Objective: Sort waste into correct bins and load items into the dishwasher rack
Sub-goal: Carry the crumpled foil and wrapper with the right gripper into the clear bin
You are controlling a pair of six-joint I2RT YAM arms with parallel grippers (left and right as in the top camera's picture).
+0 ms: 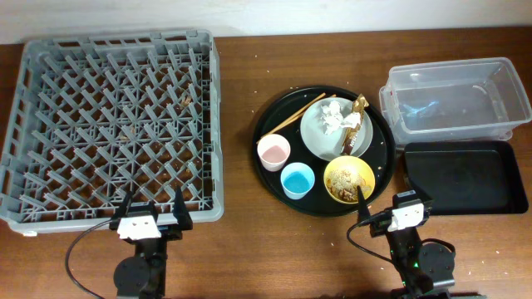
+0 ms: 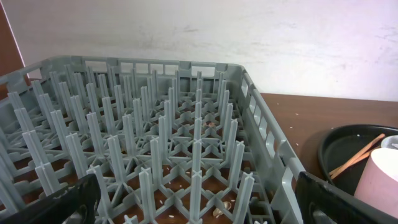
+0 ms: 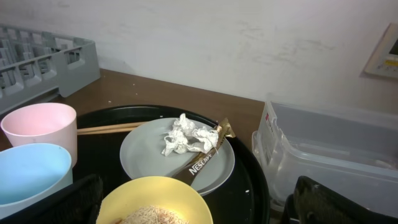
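The yellow bowl [image 3: 155, 194] holding rice [image 3: 154, 216] sits just ahead of our right gripper [image 1: 394, 208], jaws apart.
We see crumpled tissue [image 3: 183, 138] and gold wrapper [image 3: 204, 157] on the plate [image 3: 144, 160] beyond; left gripper [image 1: 154, 206] likewise spread.

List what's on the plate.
The plate holds a crumpled tissue and a gold wrapper, which lies along its right side beside the tissue. Anything under those two is covered. In the right wrist view, the bowl hides the plate's near rim.
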